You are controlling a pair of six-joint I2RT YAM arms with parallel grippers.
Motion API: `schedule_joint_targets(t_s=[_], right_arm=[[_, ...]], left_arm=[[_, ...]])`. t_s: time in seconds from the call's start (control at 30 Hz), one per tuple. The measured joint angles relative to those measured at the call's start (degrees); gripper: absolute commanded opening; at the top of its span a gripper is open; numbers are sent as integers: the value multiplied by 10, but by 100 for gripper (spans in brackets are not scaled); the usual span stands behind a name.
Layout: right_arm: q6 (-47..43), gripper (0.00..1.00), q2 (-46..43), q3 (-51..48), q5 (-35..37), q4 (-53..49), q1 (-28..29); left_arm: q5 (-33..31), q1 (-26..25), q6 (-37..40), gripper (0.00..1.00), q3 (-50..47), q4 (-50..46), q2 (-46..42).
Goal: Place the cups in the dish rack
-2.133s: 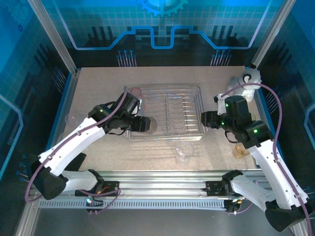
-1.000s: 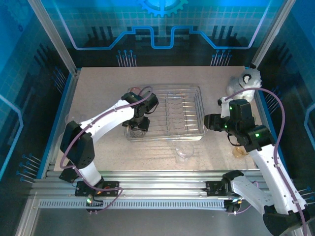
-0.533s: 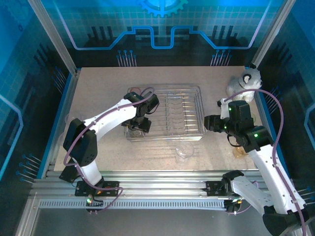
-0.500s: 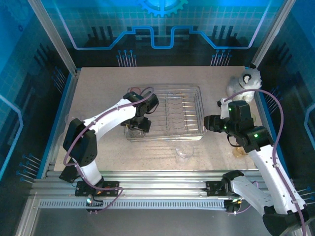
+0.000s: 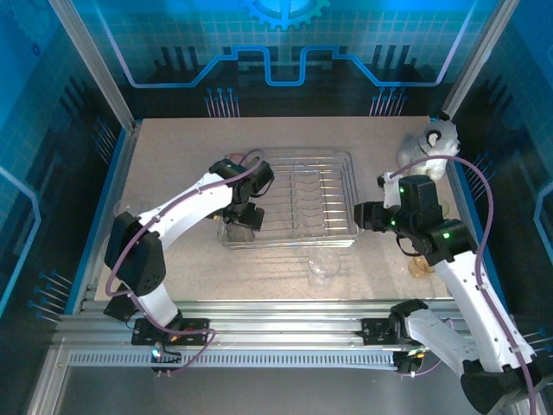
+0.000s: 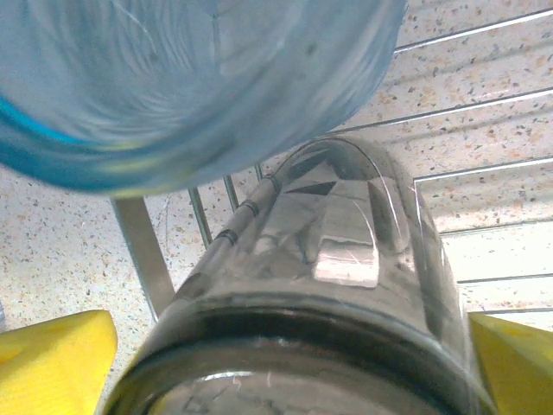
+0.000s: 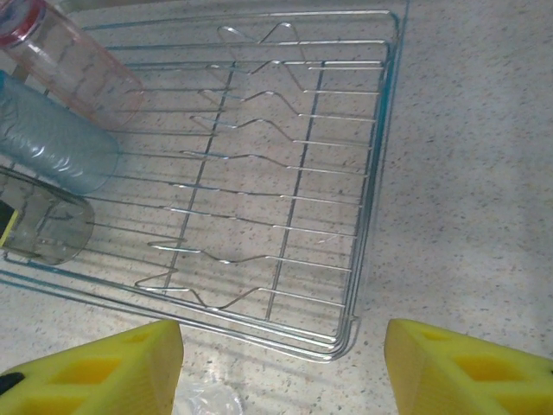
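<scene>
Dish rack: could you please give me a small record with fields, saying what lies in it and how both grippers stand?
rack: on the table, three cups at its left end
cups in rack: red-pink cup, blue cup, grey cup, lying side by side
left gripper: open, fingers on both sides of the grey cup
right gripper: open, empty, near the rack's right edge
cups on table: clear cup, amber cup

We see a pink cup point(image 7: 65, 56), a blue cup point(image 7: 56, 143) and a smoky cup point(image 7: 47, 226) lying sideways along the wire dish rack's point(image 7: 381, 147) nine-o'clock end.
</scene>
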Motion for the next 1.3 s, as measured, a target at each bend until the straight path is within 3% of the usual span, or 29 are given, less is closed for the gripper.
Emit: schedule_joint_targets(t_s=[0.47, 0.83, 1.3], right_arm=[[25, 63, 36, 15, -82, -38, 12], [83, 61, 58, 16, -34, -112, 167], [135, 56, 111, 5, 41, -141, 271]], left_arm=[[-3, 0, -1, 99, -34, 24, -106], [-12, 5, -5, 99, -122, 130, -266], [16, 6, -5, 99, -257, 274, -422]])
